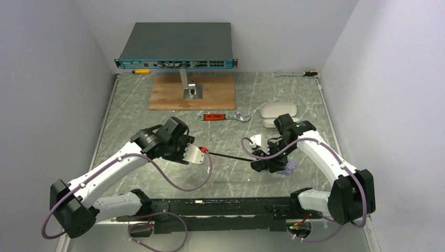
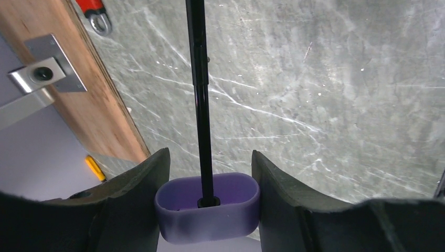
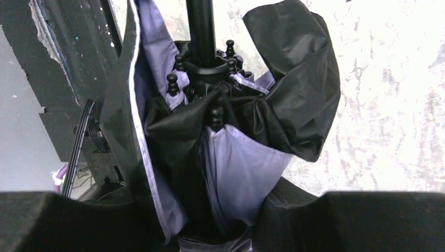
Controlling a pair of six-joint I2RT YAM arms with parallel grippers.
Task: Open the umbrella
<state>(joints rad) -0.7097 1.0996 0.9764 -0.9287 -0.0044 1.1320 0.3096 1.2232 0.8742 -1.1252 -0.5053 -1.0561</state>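
Observation:
The umbrella hangs between my two grippers above the table, its thin black shaft stretched out. My left gripper is shut on the lilac knob handle, and the shaft runs away from it. My right gripper is shut on the bunched canopy of lilac fabric and black lining. The rib tips cluster round the shaft in the right wrist view. The canopy is still folded and loose.
A red-handled wrench lies behind the umbrella. A wooden board with a metal post holds a network switch. A white case sits at the right. A screwdriver and a spanner lie at the back.

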